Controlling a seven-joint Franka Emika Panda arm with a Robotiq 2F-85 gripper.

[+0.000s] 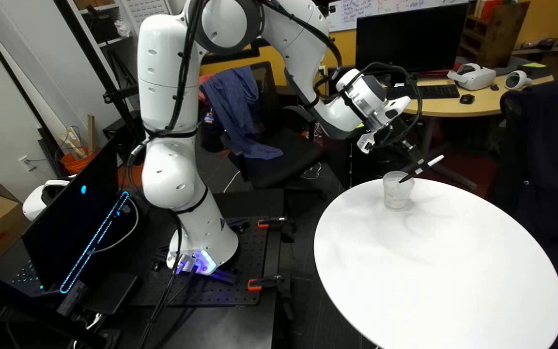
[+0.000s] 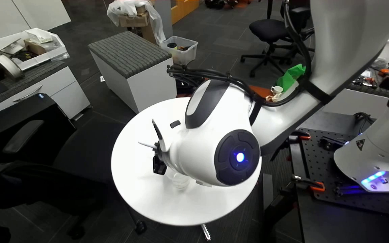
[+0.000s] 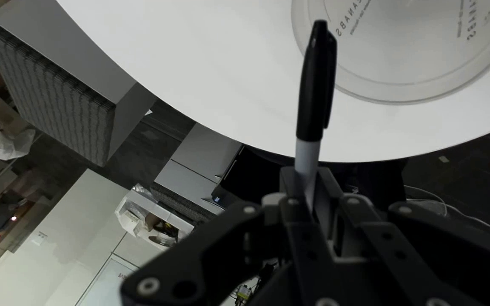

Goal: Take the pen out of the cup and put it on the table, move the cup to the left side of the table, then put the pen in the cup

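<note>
My gripper (image 3: 311,176) is shut on the pen (image 3: 307,155), gripping its white barrel, with the black cap pointing away from the fingers. In an exterior view the pen (image 1: 435,161) is tilted, its cap end down at the rim of the clear cup (image 1: 397,194). Whether that end dips inside or hangs just above, I cannot tell. The cup stands upright near the edge of the round white table (image 1: 443,271). Lettering shows on the cup (image 3: 398,55) in the wrist view. Elsewhere the arm's wrist partly hides the cup (image 2: 180,182), while the pen's white end (image 2: 146,144) sticks out past the gripper (image 2: 157,153).
A tan desk (image 1: 434,103) with a monitor (image 1: 410,41) lies beyond the table. Dark chairs (image 1: 545,160) stand close to the table's edge. A grey-topped cabinet (image 2: 130,50) is near the table. The arm's base is on a black bench (image 2: 343,216).
</note>
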